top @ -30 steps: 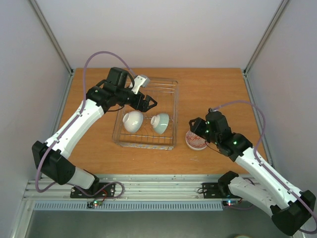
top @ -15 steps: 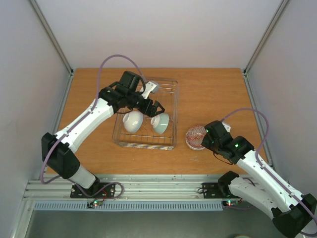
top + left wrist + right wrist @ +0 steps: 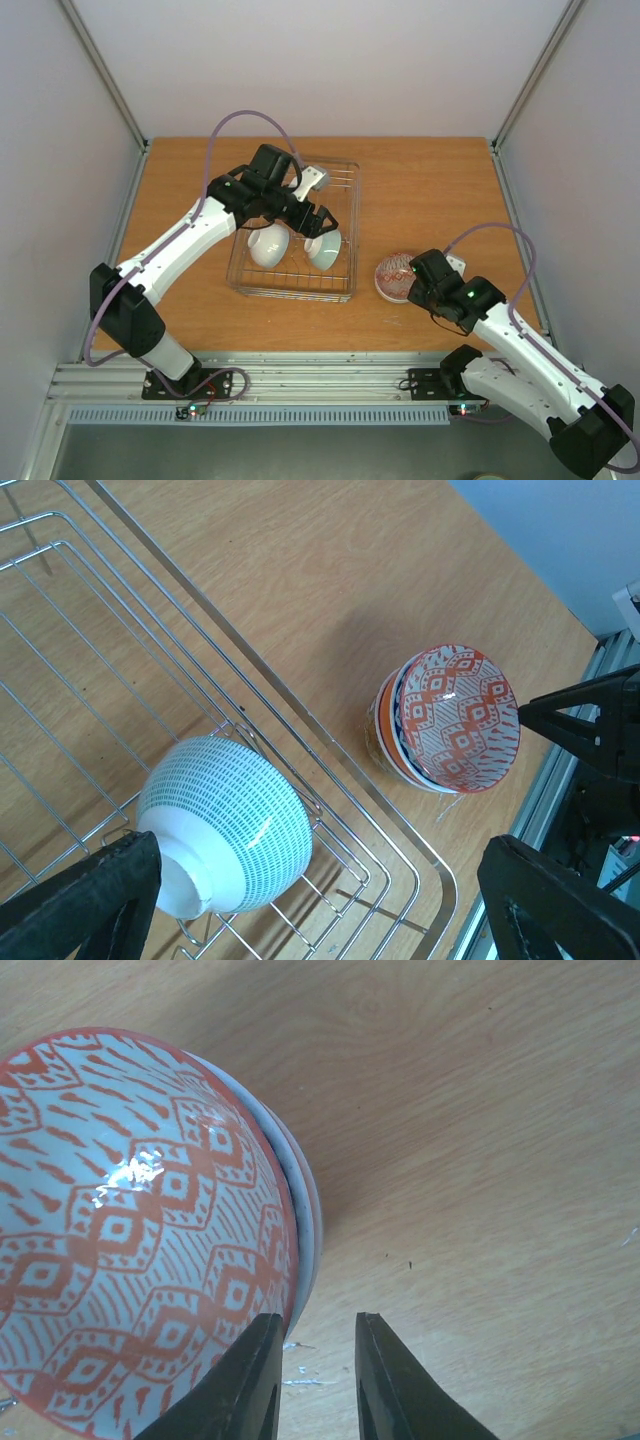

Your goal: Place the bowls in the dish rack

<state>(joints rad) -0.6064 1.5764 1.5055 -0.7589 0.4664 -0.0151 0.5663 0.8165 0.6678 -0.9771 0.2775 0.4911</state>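
Observation:
The dish rack (image 3: 290,292) holds a white bowl (image 3: 268,245) and a pale green bowl (image 3: 325,248), both on their sides. My left gripper (image 3: 318,222) hovers well above the green bowl, jaws wide open and empty. In the left wrist view the green bowl (image 3: 225,840) lies between its fingers. A stack of bowls (image 3: 393,277) with an orange-patterned bowl (image 3: 130,1220) on top stands on the table right of the rack. My right gripper (image 3: 318,1380) is at the stack's near-right rim, jaws a narrow gap apart. One finger is at the top bowl's rim, the other outside it.
The rack's wire corner (image 3: 440,880) lies between the green bowl and the stack (image 3: 450,720). The right gripper shows as a black shape (image 3: 590,720) beside the stack. The metal rail (image 3: 300,385) runs along the table's near edge.
My left gripper has moved right and nearer, over the green bowl. My right gripper has drawn back from above the stack to its near-right rim.

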